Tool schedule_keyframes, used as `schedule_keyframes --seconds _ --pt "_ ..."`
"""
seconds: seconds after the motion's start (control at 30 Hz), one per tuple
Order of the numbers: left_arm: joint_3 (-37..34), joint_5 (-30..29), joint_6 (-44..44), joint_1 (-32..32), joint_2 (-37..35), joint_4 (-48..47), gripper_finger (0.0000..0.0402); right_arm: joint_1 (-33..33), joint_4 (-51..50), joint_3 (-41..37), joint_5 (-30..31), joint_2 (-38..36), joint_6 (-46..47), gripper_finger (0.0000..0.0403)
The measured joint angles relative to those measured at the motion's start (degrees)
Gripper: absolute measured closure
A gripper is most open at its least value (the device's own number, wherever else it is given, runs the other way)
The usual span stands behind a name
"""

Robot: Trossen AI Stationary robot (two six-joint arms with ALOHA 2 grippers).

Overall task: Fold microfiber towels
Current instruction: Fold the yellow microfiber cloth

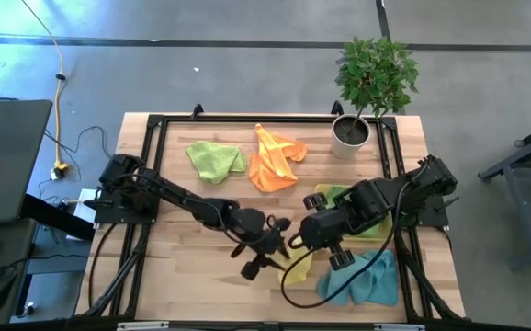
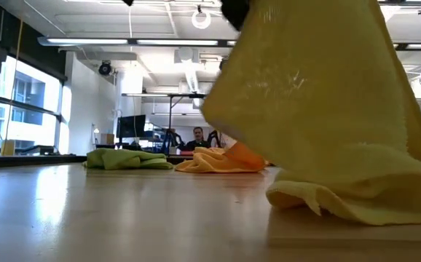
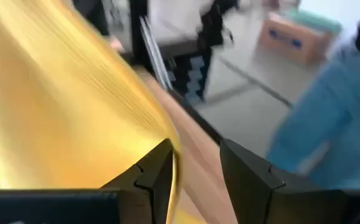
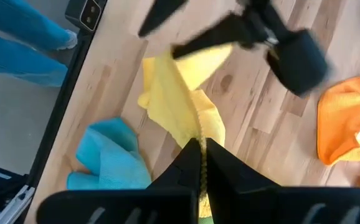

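Light wooden slatted table (image 1: pixel 201 276): soft yellow microfiber towel (image 2: pixel 327 109) lifted off front-centre, lower edge trailing on the wood. Right gripper (image 4: pixel 200 149) clamped on its edge; left gripper (image 3: pixel 195 165) beside it, fingers parted. Crumpled teal blue towel (image 1: pixel 362 276) lies just beside

Bare table (image 1: pixel 183 276) is lying open at lower left. Both grippers and the yellow towel (image 1: pixel 299 264) are crowding lower centre; the pot (image 1: pixel 349 135) is blocking the upper right corner.
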Motion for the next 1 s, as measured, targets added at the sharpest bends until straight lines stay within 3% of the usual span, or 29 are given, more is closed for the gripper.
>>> schedule_keyframes --seconds 0.1,0.2,0.33,0.7,0.87,1.0 --pt "0.0 -0.8 0.4 -0.8 0.0 -7.4 0.0277 0.0 0.0 0.0 0.2 0.0 1.1 0.0403" --pt "0.0 -5.2 0.6 -1.4 0.0 -14.2 0.0277 0.0 0.0 0.0 1.6 0.0 1.9 0.0403" --pt "0.0 -8.9 -1.7 -1.7 0.0 -18.3 0.0283 0.0 0.0 0.0 2.3 0.0 2.8 0.0403" --pt "0.0 -9.5 -8.1 -2.3 0.0 -21.7 0.0340 0.1 0.1 0.0 5.6 0.0 4.7 0.0403" --pt "0.0 -10.1 -16.3 -2.4 0.0 -25.1 0.0392 0.1 0.5 0.0 7.9 0.0 5.4 0.0403" --pt "-0.1 -9.1 -23.6 -2.7 -2.7 -31.0 0.0398 0.1 0.5 0.0 8.7 0.0 5.6 0.0403"
